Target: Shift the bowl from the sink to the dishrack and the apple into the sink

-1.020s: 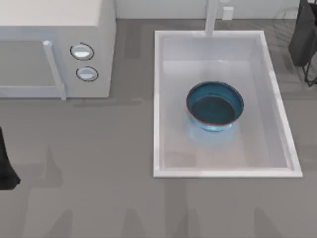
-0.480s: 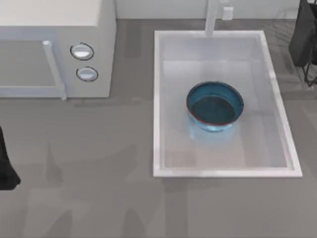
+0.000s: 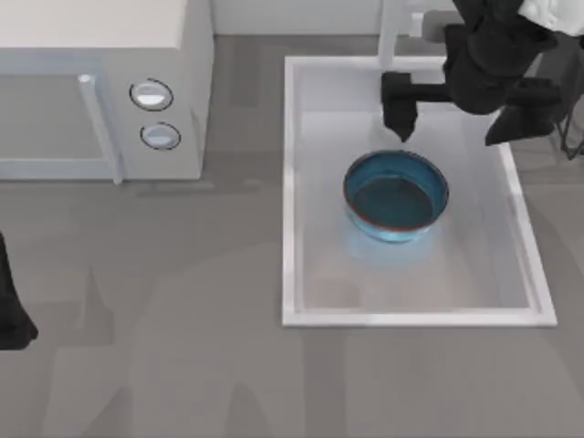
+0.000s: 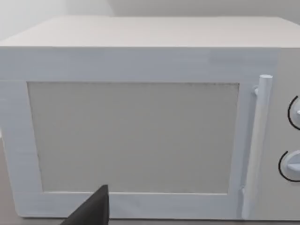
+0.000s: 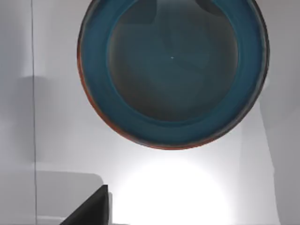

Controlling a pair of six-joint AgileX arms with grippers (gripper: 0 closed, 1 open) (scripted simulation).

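One arm working: right hand (image 3: pixel 452 114), fingers apart, above bowl (image 3: pixel 396 195) in sink (image 3: pixel 290 182) — straddle rim, clamp square.

Glossy bowl (image 3: pixel 396 195); smooth white sink (image 3: pixel 290 192); matt table (image 3: pixel 182 347).

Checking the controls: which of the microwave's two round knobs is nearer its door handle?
The lower round knob on the white microwave; the upper knob sits farther from the handle.

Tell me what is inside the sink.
The sink holds the blue bowl, sitting empty on its floor. The right tool hangs over the basin's far end, hiding part of that floor.
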